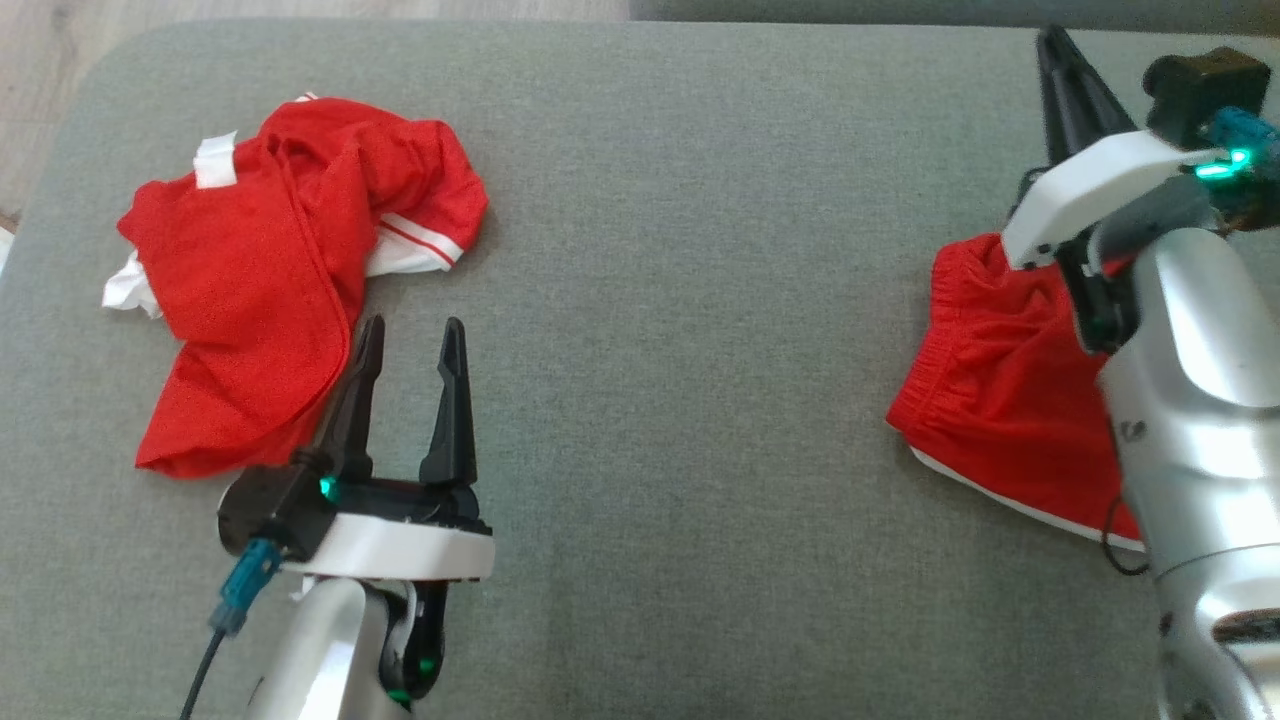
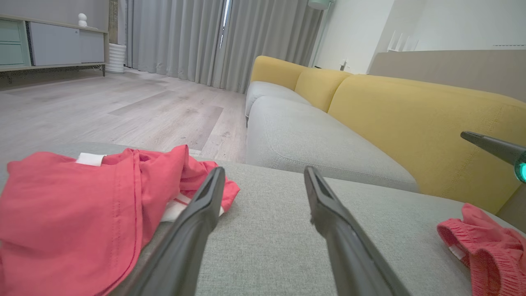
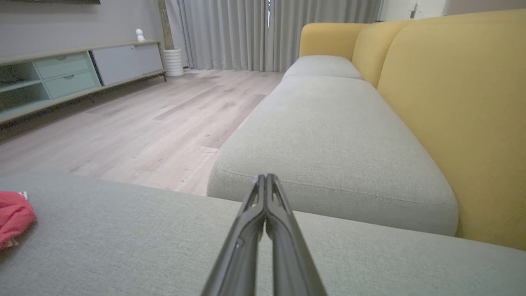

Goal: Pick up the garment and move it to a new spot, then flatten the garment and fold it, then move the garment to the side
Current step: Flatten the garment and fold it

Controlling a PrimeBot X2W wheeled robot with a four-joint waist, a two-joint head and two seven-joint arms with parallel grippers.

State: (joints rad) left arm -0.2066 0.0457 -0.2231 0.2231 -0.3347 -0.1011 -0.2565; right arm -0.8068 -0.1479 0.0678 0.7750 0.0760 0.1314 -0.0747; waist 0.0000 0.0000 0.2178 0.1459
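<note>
Left tool (image 1: 414, 325) spread wide; right tool (image 3: 266, 177) (farther forward) tip to tip.

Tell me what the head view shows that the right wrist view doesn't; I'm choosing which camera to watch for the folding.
Head view: the red shorts under the right arm, and the left gripper, open, beside the crumpled red shirt. Right wrist view: the yellow sofa back, wooden floor, curtains and cabinet beyond. Both: the grey cushion, the right gripper shut on nothing, and an edge of the shirt.
</note>
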